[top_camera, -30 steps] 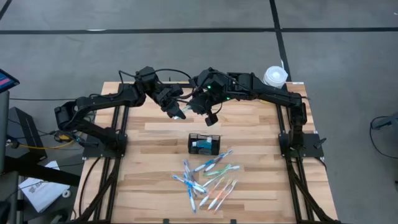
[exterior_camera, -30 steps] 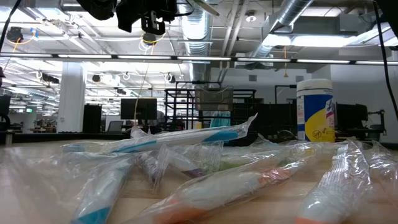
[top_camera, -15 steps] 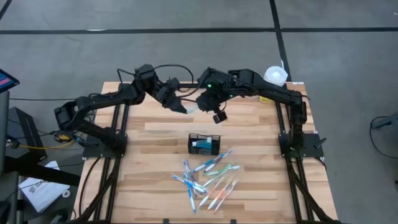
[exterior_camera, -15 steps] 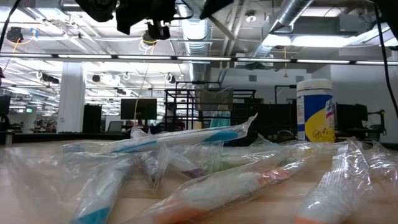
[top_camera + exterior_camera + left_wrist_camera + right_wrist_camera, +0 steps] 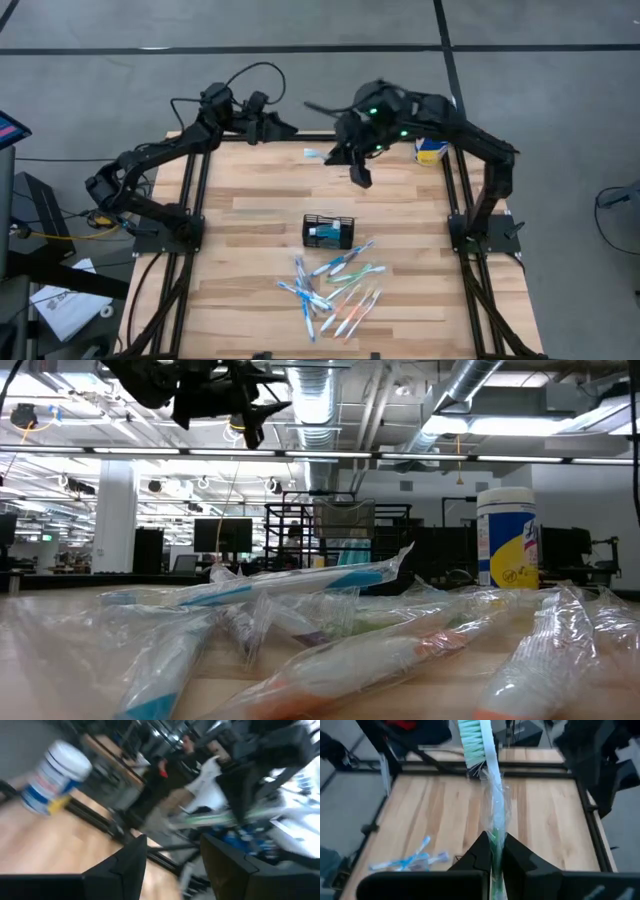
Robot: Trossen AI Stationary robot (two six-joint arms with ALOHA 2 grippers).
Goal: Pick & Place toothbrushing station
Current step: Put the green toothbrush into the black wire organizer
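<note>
Fingers (image 5: 479, 851) of the right gripper (image 5: 492, 854) are clamped on a wrapped green toothbrush (image 5: 485, 775), bristles pointing away from the wrist. In the left wrist view, the left gripper (image 5: 172, 857) stands spread with nothing between its fingers (image 5: 131, 857); the white tub (image 5: 55, 775) sits beyond. From above, both grippers hover over the table's (image 5: 250, 215) far edge, and the caddy (image 5: 329, 230) sits mid-table, just beyond the pile of toothbrushes (image 5: 330, 290). Low down, wrapped brushes fill the foreground.

Probably an industrial lab: exposed ceiling ducts (image 5: 320, 405), strip lights, monitors (image 5: 222, 535).
</note>
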